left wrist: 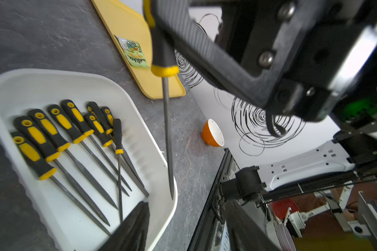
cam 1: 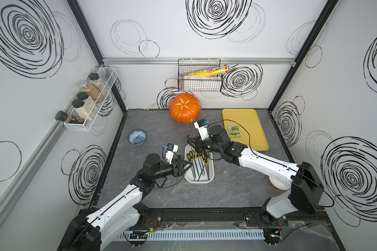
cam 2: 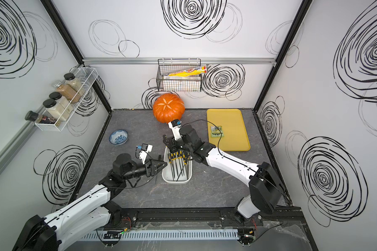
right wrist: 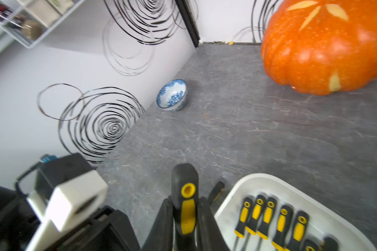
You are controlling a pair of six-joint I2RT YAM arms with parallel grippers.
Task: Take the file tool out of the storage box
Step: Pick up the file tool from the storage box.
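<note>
i have one file tool [left wrist: 167, 130] clamped by its handle in the right gripper [right wrist: 185, 219], raised off the pile. its tip hangs below the gripper, seemingly over the rim of the storage box [left wrist: 52, 73], so i judge that handing it to the left gripper, then setting it on the desk [cam 1: 226, 195], is what's left. the right arm reaches forward, wrist bent down. the left gripper [cam 1: 186, 167], jaws apart and empty, sits beside the box.

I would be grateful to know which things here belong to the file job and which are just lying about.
Job: storage box; file held by the right gripper; other files inside.
Lying about: pumpkin; yellow tray with packet; blue bowl; orange bowl; spice jars; wire basket.
</note>
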